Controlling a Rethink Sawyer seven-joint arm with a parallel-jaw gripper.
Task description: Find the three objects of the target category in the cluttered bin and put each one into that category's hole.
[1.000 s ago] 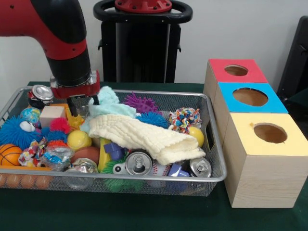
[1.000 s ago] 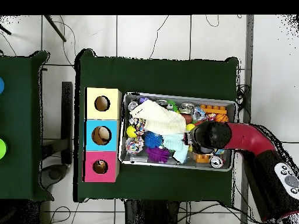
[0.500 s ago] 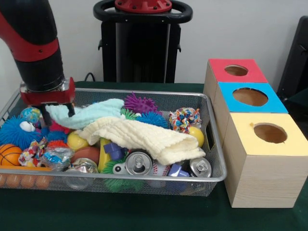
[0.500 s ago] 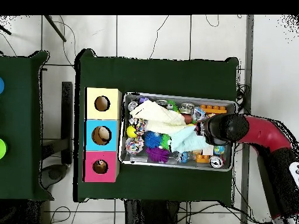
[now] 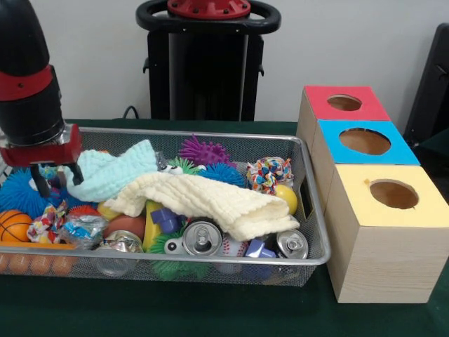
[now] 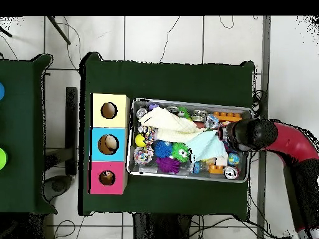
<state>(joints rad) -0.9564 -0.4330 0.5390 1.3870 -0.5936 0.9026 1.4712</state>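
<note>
My gripper (image 5: 54, 177) hangs over the left end of the wire bin (image 5: 210, 133), open at one end of a light blue cloth (image 5: 112, 170) that trails to the right across the toys. In the overhead view the gripper (image 6: 233, 137) is at the bin's right end with the blue cloth (image 6: 209, 148) stretched beside it. A cream cloth (image 5: 210, 201) lies across the middle of the bin. Crushed cans (image 5: 202, 238) lie along the front. Purple (image 5: 205, 151) and blue (image 5: 223, 173) spiky balls sit at the back.
Three boxes with round top holes stand right of the bin: red (image 5: 344, 105), blue (image 5: 365, 142), yellow (image 5: 393, 194). A small basketball (image 5: 14, 226), a yellow ball (image 5: 286, 198) and a knotted rope toy (image 5: 269, 173) also crowd the bin.
The gripper has moved left along the bin and dragged the light blue cloth with it, uncovering the green spiky ball at the back.
</note>
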